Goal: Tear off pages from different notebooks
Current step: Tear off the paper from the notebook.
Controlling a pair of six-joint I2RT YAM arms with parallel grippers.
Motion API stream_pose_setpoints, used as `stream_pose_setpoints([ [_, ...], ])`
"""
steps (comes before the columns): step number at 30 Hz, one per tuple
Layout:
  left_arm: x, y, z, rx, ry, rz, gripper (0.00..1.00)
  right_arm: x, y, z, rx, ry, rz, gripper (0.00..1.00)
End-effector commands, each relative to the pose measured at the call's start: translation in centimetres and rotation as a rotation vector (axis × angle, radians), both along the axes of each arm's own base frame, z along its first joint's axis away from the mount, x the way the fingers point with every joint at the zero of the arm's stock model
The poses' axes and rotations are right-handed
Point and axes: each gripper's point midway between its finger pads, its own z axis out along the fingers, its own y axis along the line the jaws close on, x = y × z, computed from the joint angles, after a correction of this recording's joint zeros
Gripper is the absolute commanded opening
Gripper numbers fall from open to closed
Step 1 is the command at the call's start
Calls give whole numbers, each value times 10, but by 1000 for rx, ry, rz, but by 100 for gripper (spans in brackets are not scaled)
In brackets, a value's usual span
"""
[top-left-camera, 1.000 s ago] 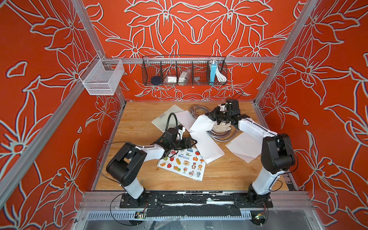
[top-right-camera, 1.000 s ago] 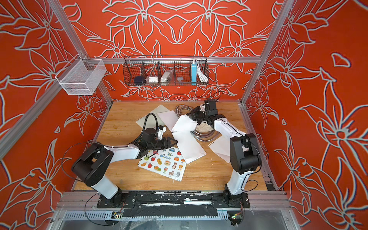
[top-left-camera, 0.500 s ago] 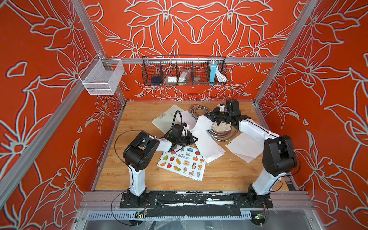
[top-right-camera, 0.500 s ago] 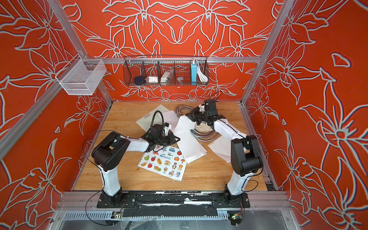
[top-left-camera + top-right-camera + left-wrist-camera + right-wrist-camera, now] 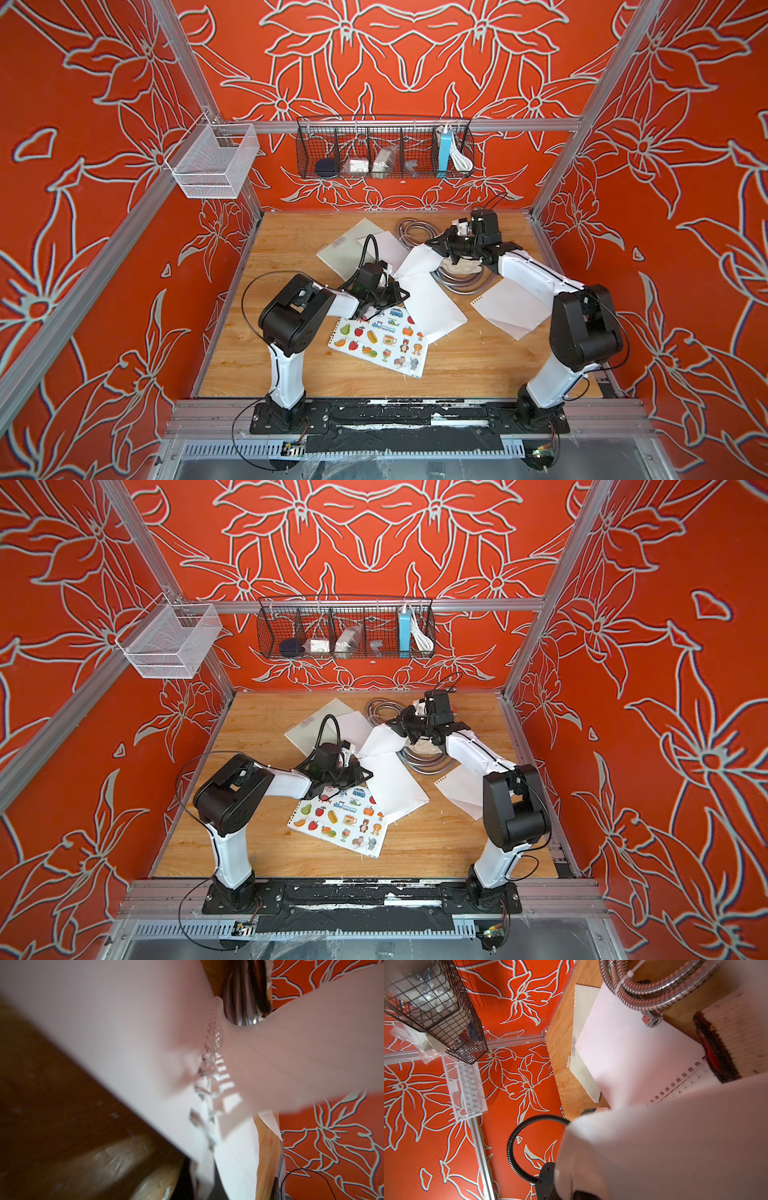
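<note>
An open notebook with white pages lies mid-table, its spiral facing the left arm. My left gripper is shut on that notebook's corner by the spiral. One page curves up from the binding, still attached, and my right gripper is shut on its far edge; in the right wrist view this page hides the jaws. The picture notebook lies in front of the left gripper. The grey-green notebook lies at the back, with a loose page on it.
Another loose page lies under the right forearm. A coiled metal hose and an off-white glove sit under the right gripper. A wire basket and a white mesh bin hang on the walls.
My left gripper went from open to shut on the open notebook's corner, and the left arm's elbow swung up and inward. The right gripper kept holding the lifted page.
</note>
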Motion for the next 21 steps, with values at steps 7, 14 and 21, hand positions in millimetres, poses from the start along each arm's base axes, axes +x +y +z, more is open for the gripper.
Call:
stream_pose_setpoints([
  [7, -33, 37, -27, 176, 81, 43, 0, 56, -12, -24, -36, 17, -181, 0],
  [14, -39, 53, -42, 185, 89, 104, 0, 71, -28, -67, -78, 113, -310, 0],
  [21, -39, 82, -55, 176, 137, 232, 0, 69, -51, -84, -148, 129, -395, 0],
])
